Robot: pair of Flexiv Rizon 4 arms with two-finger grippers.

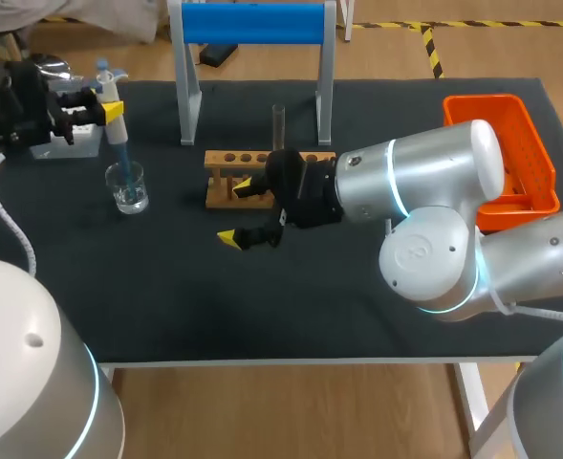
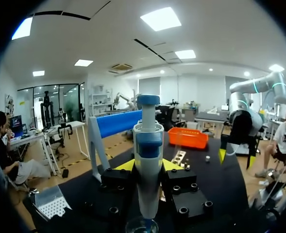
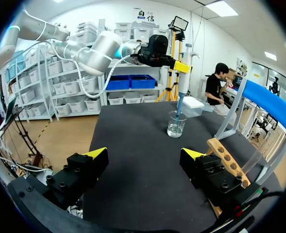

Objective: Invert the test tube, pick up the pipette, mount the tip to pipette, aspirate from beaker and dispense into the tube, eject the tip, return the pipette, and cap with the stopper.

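Observation:
My left gripper (image 1: 99, 108) is shut on the white and blue pipette (image 1: 112, 96), which stands upright between its fingers (image 2: 126, 165). The pipette's blue tip (image 1: 123, 158) dips into the glass beaker (image 1: 127, 186), which shows under the gripper as the beaker (image 2: 142, 225). My right gripper (image 1: 237, 212) hovers open and empty just in front of the wooden rack (image 1: 262, 168). A clear test tube (image 1: 278, 126) stands upright in the rack. In the right wrist view the right gripper (image 3: 145, 154) faces the beaker (image 3: 176, 124) and the pipette (image 3: 184, 63), with the rack (image 3: 227, 158) beside it.
A stand with a blue top bar (image 1: 252, 23) rises behind the rack. An orange basket (image 1: 525, 158) sits at the right edge of the table. A grey box (image 1: 69, 145) lies under my left arm. Bare dark mat (image 1: 214, 306) fills the front.

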